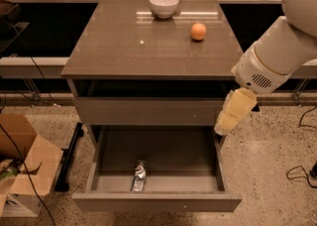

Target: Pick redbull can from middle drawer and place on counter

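We log: can [139,176] lying in open drawer [156,202], lower centre; gripper [225,123] centre right, open and empty.

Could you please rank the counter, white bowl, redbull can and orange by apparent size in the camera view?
1. counter
2. white bowl
3. redbull can and orange: similar, not ranked.
The gripper hangs by the middle drawer's far right corner.

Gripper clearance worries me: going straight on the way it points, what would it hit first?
Probably the right wall of the middle drawer; the gripper hangs just above it, though depth is unclear.
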Controlling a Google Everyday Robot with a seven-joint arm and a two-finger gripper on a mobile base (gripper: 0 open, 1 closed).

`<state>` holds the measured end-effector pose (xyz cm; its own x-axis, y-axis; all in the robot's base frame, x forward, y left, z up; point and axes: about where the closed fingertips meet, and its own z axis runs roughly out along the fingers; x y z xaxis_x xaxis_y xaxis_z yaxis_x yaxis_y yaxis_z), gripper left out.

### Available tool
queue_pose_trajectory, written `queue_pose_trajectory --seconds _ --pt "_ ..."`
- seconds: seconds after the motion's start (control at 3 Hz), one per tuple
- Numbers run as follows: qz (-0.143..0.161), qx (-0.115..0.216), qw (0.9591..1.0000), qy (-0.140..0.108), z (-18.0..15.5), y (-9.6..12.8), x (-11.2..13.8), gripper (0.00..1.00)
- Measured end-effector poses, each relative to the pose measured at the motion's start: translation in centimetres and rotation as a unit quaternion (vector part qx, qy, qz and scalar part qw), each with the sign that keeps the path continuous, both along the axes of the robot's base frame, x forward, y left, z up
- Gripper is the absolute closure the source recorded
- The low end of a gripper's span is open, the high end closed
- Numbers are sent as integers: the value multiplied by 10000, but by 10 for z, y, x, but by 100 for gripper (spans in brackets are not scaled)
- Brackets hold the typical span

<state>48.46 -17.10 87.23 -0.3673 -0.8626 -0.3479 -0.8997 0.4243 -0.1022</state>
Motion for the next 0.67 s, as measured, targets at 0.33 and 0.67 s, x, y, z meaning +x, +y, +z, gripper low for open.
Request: queue_pose_trajectory --seconds 0.33,0.67 --pt "0 0 10000 0 0 0 0 0" --pt "-195 46 9993 304 -30 15 4 0"
